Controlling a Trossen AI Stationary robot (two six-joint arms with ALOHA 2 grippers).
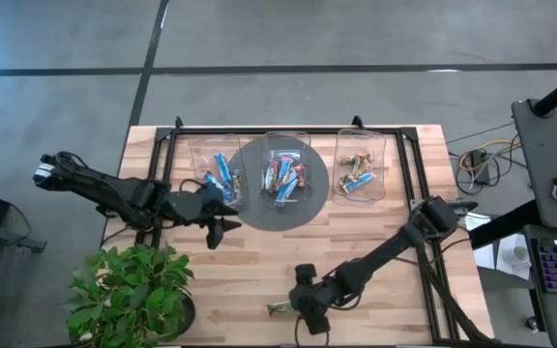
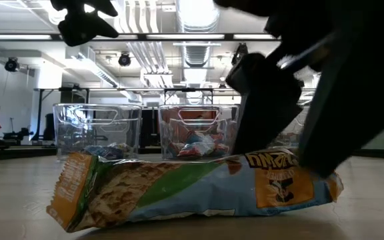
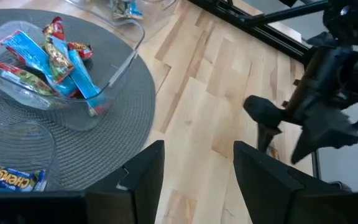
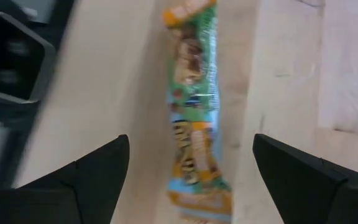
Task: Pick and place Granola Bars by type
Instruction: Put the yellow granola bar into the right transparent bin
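One granola bar [image 4: 194, 118] — three bins [image 1: 286, 166].

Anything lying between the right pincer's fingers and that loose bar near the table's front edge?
Nothing. In the right wrist view the right pincer is open, straddling the green-and-orange granola bar, with only bare wood table at either side.

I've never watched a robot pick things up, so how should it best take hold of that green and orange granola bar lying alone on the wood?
Probably from straight above, across the middle of the granola bar. It lies flat and long on the table, and the open right gripper already straddles its narrow width, one finger on each side.
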